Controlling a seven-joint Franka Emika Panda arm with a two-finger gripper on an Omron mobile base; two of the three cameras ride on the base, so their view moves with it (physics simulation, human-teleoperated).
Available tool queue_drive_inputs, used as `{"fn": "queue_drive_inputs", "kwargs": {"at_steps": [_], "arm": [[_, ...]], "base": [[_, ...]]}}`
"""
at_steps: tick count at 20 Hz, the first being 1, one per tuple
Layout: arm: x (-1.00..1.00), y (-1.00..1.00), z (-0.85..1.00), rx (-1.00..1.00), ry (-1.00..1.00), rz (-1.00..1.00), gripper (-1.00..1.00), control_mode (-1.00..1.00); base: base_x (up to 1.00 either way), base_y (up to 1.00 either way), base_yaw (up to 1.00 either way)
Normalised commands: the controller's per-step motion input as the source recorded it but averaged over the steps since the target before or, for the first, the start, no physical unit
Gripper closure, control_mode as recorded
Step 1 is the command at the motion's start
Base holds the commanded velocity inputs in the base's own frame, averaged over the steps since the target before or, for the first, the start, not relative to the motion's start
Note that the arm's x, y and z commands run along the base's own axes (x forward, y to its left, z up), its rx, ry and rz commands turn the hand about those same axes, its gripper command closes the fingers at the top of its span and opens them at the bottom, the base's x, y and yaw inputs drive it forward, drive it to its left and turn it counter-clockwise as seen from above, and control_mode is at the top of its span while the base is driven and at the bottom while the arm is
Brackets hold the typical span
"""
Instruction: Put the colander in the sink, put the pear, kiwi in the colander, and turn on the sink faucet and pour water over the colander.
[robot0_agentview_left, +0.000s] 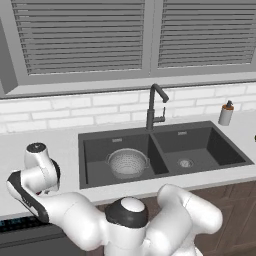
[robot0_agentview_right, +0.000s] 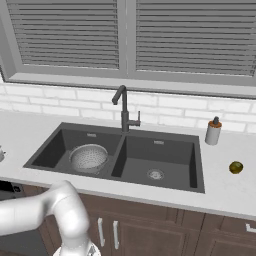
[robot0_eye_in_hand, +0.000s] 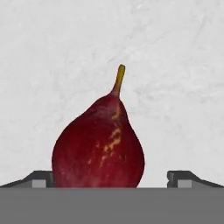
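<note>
Dark red pear (robot0_eye_in_hand: 98, 144) (yellow-flecked), olive kiwi (robot0_agentview_right: 236, 167), silvery colander (robot0_agentview_left: 128, 163).

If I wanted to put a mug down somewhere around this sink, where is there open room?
The right basin of the sink holds nothing but its drain. The counter right of it is mostly bare, bordered by the soap bottle and the kiwi. The left basin is crowded by the colander. Off to the left, the gripper is at the pear.

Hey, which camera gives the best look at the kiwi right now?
The right base view. The kiwi sits in plain sight on the counter to the right of the sink, below the soap bottle. I cannot find it in the left base view, and the hand view looks at the pear instead.
</note>
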Motion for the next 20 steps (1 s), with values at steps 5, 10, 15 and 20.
{"fn": "queue_drive_inputs", "kwargs": {"at_steps": [5, 10, 15, 20], "arm": [[0.15, 0.03, -0.17, 0.00, 0.02, 0.01, -1.00, -1.00], [0.11, 0.01, -0.15, 0.00, 0.01, 0.02, -1.00, -1.00], [0.09, 0.06, -0.20, 0.00, 0.00, 0.03, -1.00, -1.00], [0.01, 0.07, -0.19, 0.00, 0.00, 0.03, 1.00, -1.00]], "base": [[0.00, 0.00, 0.00], [0.00, 0.00, 0.00], [0.00, 0.00, 0.00], [0.00, 0.00, 0.00]]}}
